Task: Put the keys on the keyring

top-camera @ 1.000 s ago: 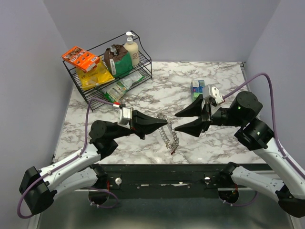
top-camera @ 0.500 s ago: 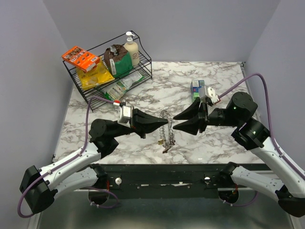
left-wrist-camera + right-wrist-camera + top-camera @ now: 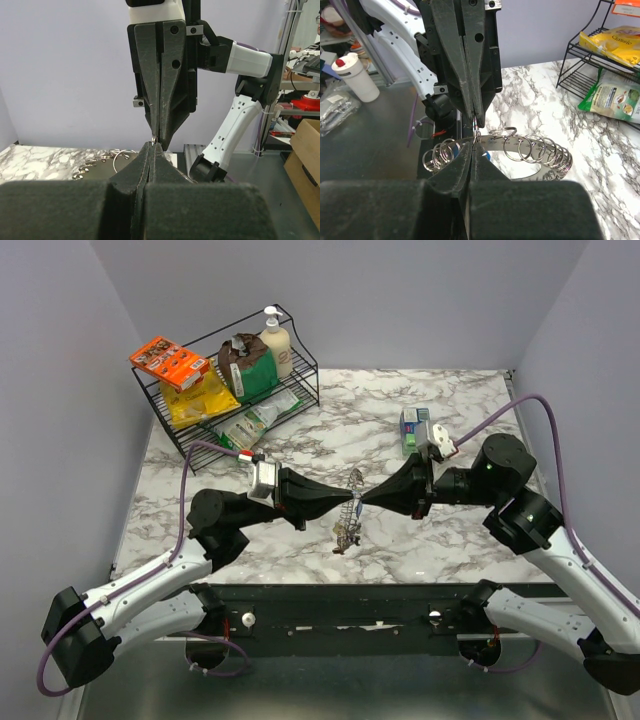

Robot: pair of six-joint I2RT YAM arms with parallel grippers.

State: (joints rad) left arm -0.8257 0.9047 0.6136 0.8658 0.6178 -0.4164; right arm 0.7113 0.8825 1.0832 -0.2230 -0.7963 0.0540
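The keyring [image 3: 347,516] is a silvery band strung with several small split rings, hanging above the marble between the two arms. My left gripper [image 3: 351,498] reaches in from the left, shut on a thin wire ring of it. My right gripper [image 3: 363,498] meets it tip to tip from the right, shut on the same small ring. In the right wrist view the keyring [image 3: 546,152] curves off to the right behind my right gripper [image 3: 475,141]. A light blue key head [image 3: 486,156] peeks out behind the fingers; the other keys are hidden. The left wrist view shows my left gripper [image 3: 153,144] shut, with the keyring's loops [image 3: 121,155] at left.
A black wire rack [image 3: 300,368] at the back left holds snack packets, an orange box and a pump bottle. A small green and blue box [image 3: 412,427] stands behind the right arm. The table's front edge lies just below the grippers.
My right gripper has moved left to the left gripper's tip and shut. The keyring's lower end has swung left and it hangs slanting to the lower left between them. The left arm has hardly moved.
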